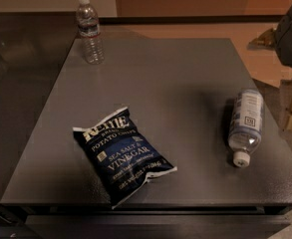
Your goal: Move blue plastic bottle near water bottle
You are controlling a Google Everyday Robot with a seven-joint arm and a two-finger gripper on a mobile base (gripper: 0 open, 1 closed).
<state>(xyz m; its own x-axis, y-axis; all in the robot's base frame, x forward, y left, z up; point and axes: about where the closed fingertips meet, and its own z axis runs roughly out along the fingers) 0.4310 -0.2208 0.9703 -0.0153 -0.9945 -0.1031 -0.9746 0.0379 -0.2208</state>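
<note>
The blue plastic bottle (246,124) lies on its side near the right edge of the grey table (170,83), its white cap pointing toward the front. The water bottle (89,31) stands upright at the table's far left corner, slim and ribbed with a white cap. The two bottles are far apart, on opposite sides of the table. My gripper (291,103) shows at the right edge of the camera view, just right of the blue bottle, off the table's side and partly cut off. It holds nothing that I can see.
A dark blue bag of sea salt and vinegar potato chips (121,154) lies flat at the front, left of centre. A darker counter (21,83) adjoins the table on the left. The table's right edge runs just beyond the blue bottle.
</note>
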